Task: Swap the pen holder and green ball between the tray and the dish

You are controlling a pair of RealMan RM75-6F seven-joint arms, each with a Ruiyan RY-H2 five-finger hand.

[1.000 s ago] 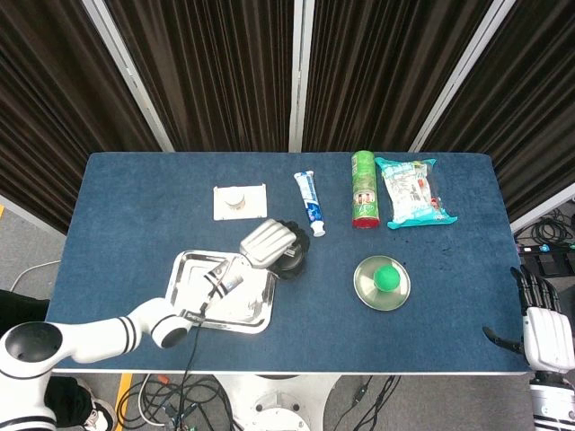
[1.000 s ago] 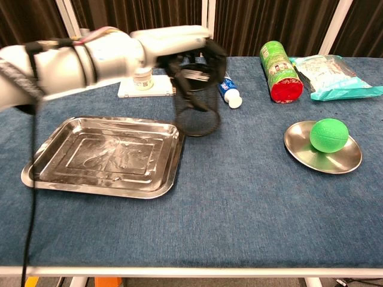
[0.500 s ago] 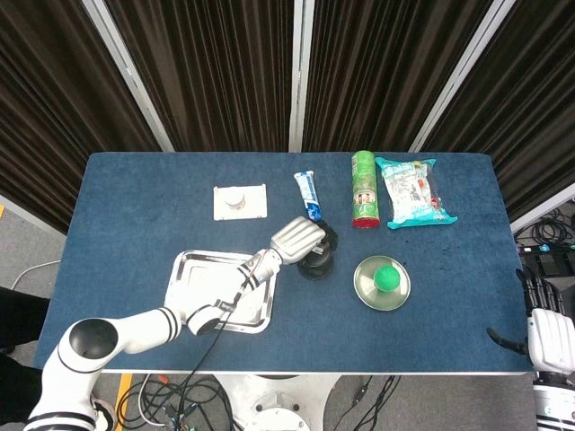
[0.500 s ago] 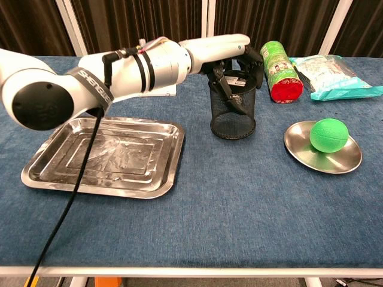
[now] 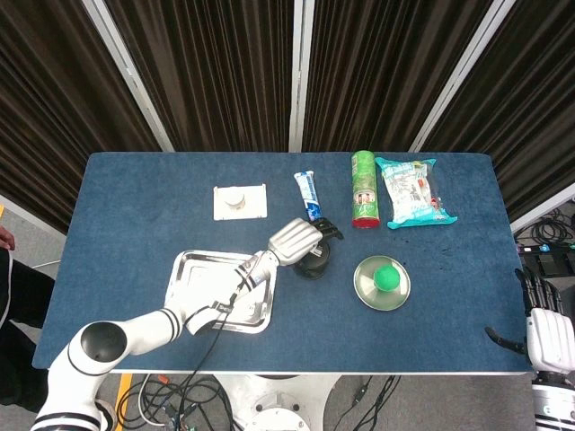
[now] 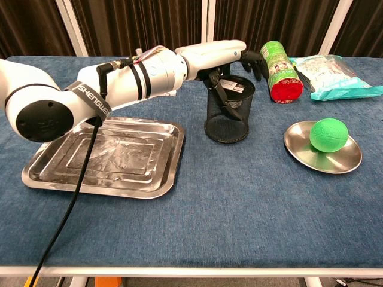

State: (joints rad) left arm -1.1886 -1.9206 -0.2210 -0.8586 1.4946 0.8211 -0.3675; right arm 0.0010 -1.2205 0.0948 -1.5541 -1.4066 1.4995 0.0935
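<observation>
Blue table (image 6: 239,203) with tray (image 6: 102,156), dish (image 6: 305,154), pen holder (image 6: 227,116), green can (image 6: 278,70), toothpaste (image 5: 308,197).

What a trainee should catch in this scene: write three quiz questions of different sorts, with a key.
1. True or false: the green ball lies in the tray.
2. Where does the pen holder stand? A) in the tray B) on the table, between tray and dish C) in the dish
3. Fill in: the right hand holds ____.

Key: 1 false, it lies in the dish; 2 B; 3 nothing.
</observation>
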